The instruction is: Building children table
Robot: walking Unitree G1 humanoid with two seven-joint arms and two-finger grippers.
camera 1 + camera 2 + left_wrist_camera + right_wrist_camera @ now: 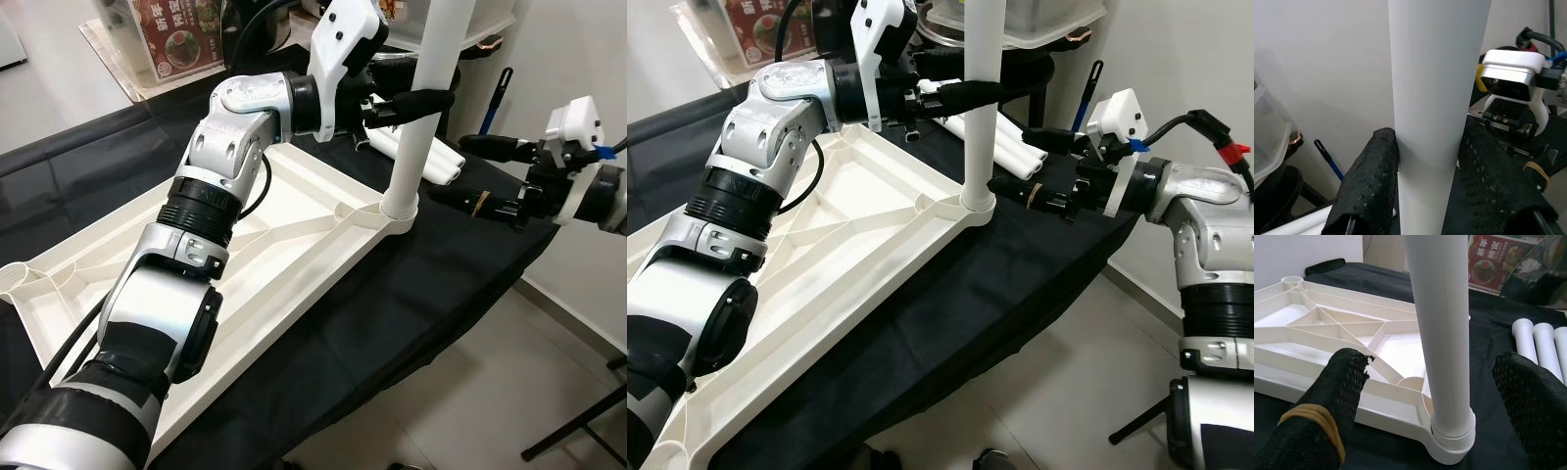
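Observation:
A white plastic tabletop (294,294) lies upside down on a black cloth. One white leg (423,59) stands upright in its far corner socket (397,213). My left gripper (419,104) is shut on this leg about halfway up, its black fingers (1371,186) pressed to both sides. My right gripper (1011,162) is open just to the right of the leg near its base. Its fingers (1337,396) are spread wide, pointing at the leg without touching it. Three spare white legs (1542,345) lie on the cloth behind.
The black-covered table (431,294) ends just right of the socket, with bare floor (490,392) beyond. A clear plastic bin (1048,20) and a blue-handled tool (498,98) stand at the back. A black stand leg (578,431) crosses the floor at the lower right.

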